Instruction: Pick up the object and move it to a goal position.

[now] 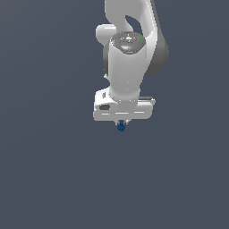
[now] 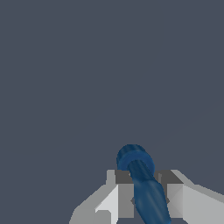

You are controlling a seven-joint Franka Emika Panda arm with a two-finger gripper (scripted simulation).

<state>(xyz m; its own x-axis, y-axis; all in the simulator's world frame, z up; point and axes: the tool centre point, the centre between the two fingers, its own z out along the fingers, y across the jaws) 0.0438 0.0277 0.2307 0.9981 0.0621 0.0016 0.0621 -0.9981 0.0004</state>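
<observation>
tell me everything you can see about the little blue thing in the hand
The blue object is dark blue, smooth and glossy like plastic. In the wrist view it shows a long rounded shaft ending in a wider ringed knob. It sits between the two grey fingers of the hand, which press both its sides. In the exterior view only a small tip pokes out below the hand.

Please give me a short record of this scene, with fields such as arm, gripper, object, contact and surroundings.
arm: one white Panda arm, pointing down in the exterior view
gripper: gripper with its fingers on either side of the object
object: dark blue object, small, rounded at one end, elongated in the wrist view
contact: the object sits between the fingers and seems gripped
object in exterior view: only a small blue tip shows under the gripper
surroundings: plain dark grey-blue background; no goal marker visible
</observation>
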